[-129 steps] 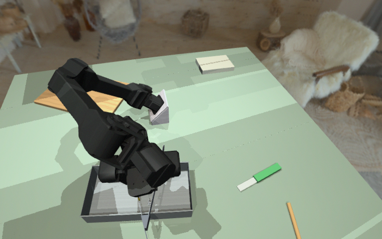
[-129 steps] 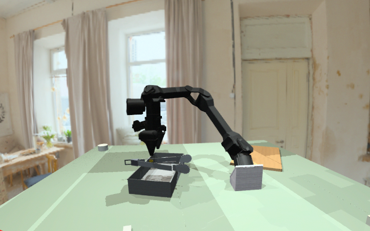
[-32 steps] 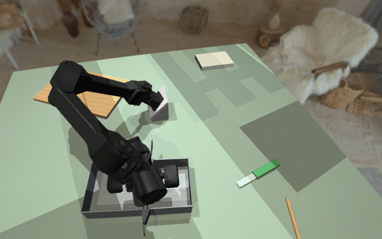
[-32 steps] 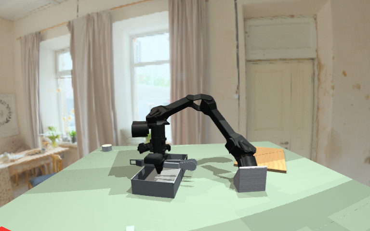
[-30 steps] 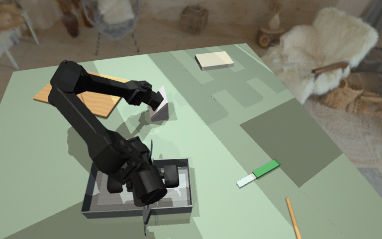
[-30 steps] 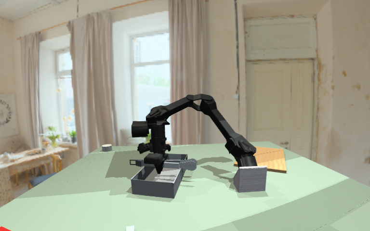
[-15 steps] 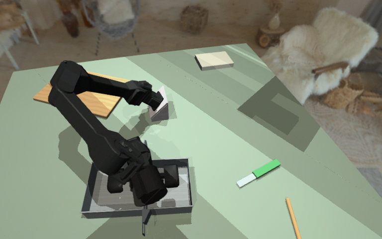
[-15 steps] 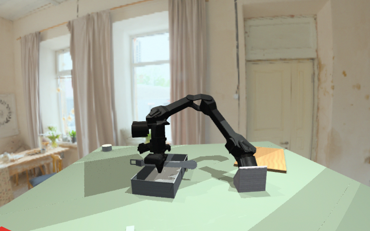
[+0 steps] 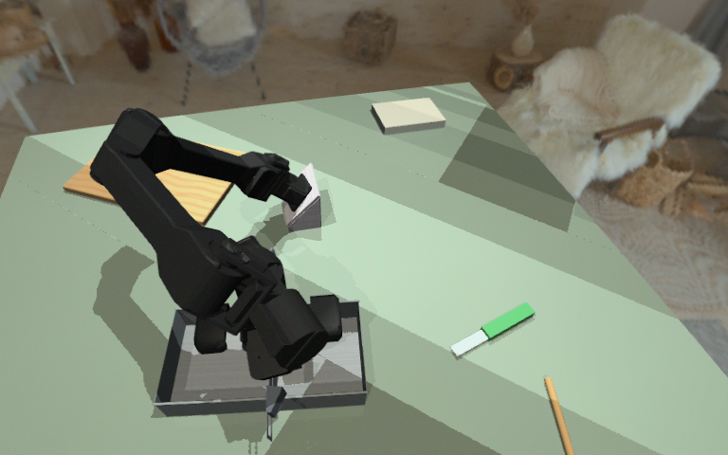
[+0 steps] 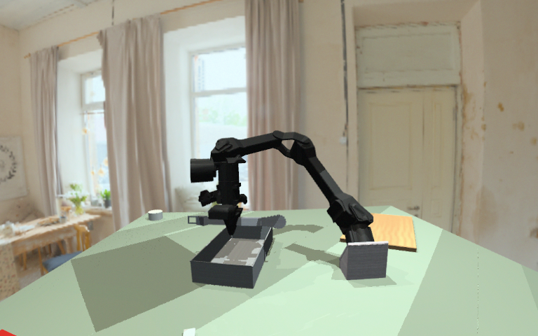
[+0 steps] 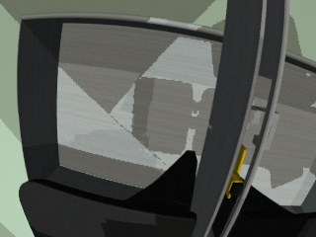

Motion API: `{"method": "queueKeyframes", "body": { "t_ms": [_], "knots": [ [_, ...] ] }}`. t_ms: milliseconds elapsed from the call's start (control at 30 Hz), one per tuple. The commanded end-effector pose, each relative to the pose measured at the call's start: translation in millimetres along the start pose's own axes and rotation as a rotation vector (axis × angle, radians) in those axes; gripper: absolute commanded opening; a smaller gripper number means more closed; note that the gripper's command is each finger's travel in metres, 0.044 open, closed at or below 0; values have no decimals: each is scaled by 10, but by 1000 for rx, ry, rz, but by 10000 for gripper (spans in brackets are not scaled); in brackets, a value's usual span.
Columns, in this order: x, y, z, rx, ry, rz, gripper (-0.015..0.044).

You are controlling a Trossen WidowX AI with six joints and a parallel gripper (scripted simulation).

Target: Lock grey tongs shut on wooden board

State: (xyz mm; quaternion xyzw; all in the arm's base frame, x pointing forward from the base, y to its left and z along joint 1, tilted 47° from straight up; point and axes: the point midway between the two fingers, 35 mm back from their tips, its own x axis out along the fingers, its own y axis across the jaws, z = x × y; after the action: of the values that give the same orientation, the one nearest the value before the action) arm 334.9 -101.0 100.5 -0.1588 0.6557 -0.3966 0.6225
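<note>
The grey tongs [image 9: 274, 398] [image 10: 253, 220] [image 11: 239, 74] are held roughly level just above the grey roasting tin [image 9: 214, 408] [image 10: 222, 274] [image 11: 37, 99]. Their arms lie close together, with a small yellow piece [image 11: 239, 170] between them. The hinge end with its loop points left in the exterior view, the scalloped tips right; the tips point sideways, not up. My gripper [image 10: 232, 232] [image 11: 197, 160] points down and is shut on the tongs near their middle. In the top view the arm hides the fingers. The wooden board [image 9: 198, 188] [image 10: 396, 229] lies beside the arm's base with nothing visible on it.
A grey wedge-shaped block [image 9: 308, 217] [image 10: 366, 261] stands between tin and board, near the arm's base. A cream block [image 9: 410, 115], a green-handled tool [image 9: 507, 320] and a wooden stick [image 9: 558, 415] lie farther off. A round white-topped thing [image 10: 155, 215] stands at the back left in the exterior view.
</note>
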Motion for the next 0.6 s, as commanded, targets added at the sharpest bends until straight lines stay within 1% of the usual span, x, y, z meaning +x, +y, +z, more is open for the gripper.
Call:
{"method": "queueKeyframes", "body": {
  "t_ms": [0, 333, 567],
  "knots": [
    [-269, 8, -11, 2, -5, 3, -150],
    [-269, 8, -11, 2, -5, 3, -150],
    [-245, -256, -69, -21, 0, 9, -150]
  ]
}}
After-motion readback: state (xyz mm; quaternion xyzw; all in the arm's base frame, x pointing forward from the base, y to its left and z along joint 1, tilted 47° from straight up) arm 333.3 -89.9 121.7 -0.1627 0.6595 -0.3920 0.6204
